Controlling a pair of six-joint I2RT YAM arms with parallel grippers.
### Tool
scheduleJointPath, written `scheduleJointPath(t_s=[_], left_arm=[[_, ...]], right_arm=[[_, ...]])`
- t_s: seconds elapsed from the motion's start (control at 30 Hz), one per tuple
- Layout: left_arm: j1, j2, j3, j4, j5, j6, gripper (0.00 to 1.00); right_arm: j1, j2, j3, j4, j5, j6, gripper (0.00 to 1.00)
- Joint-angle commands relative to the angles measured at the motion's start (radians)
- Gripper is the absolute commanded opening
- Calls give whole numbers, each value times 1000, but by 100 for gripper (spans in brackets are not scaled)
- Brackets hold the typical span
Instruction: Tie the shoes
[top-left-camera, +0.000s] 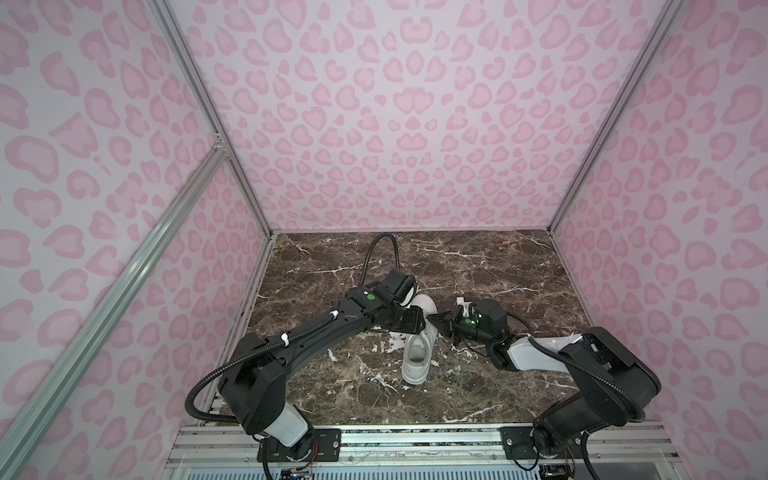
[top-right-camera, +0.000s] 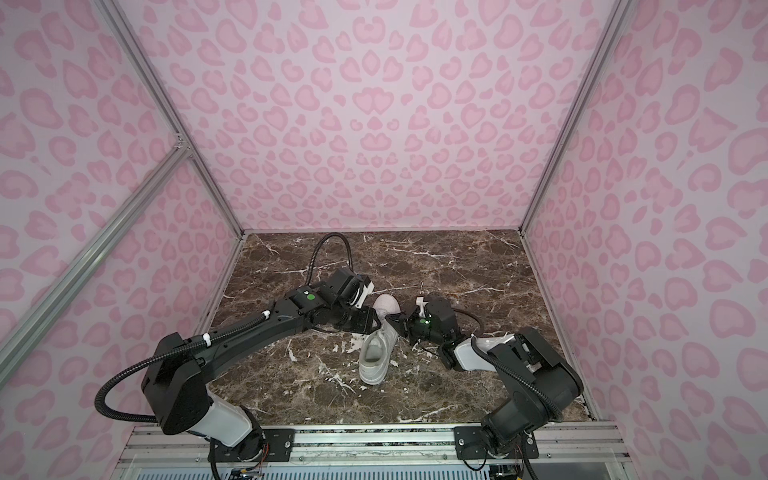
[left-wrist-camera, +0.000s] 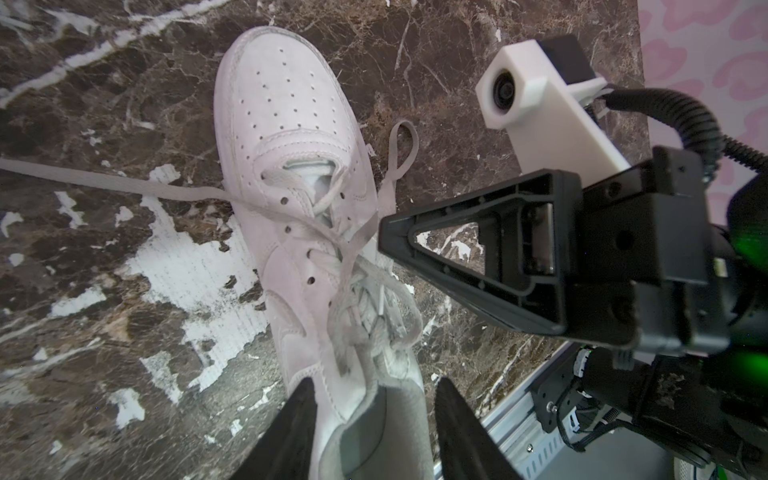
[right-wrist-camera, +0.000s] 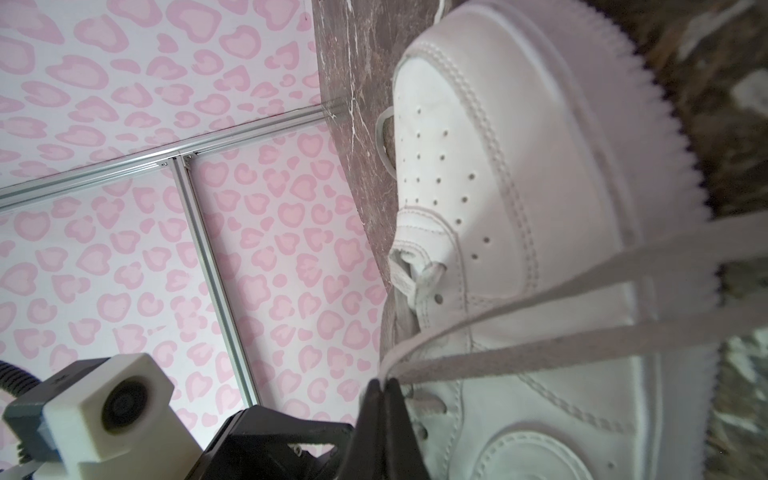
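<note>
The white shoe (top-left-camera: 417, 353) (top-right-camera: 374, 357) lies mid-table on the marble, toe towards the back wall. My left gripper (left-wrist-camera: 376, 382) hangs open over the shoe's collar (left-wrist-camera: 386, 419), one finger (left-wrist-camera: 291, 432) on each side of it; it sits above the shoe's middle (top-left-camera: 409, 324) in a top view. My right gripper (right-wrist-camera: 384, 384) (left-wrist-camera: 384, 232) is shut on a fold of the flat white lace (right-wrist-camera: 540, 316) just beside the eyelets. Another lace end (left-wrist-camera: 91, 178) trails away across the marble, and a small loop (left-wrist-camera: 403, 141) lies beside the toe.
The brown marble tabletop (top-left-camera: 478, 266) has worn white patches (left-wrist-camera: 195, 270). Pink patterned walls (top-left-camera: 395, 124) close in the back and both sides. An aluminium rail (top-left-camera: 415, 436) runs along the front edge, with both arm bases on it.
</note>
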Motion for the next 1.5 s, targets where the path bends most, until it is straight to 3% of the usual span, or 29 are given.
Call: scheduleJointPath(t_s=[0.0, 1.07, 1.47], left_arm=[[0, -17, -7, 12, 1, -6, 49], [-11, -26, -19, 6, 6, -10, 47], [-14, -24, -16, 6, 6, -12, 47]], right_arm=[[1, -7, -22, 33, 23, 4, 4], [29, -22, -67, 22, 25, -11, 4], [30, 43, -66, 255, 29, 110, 4]])
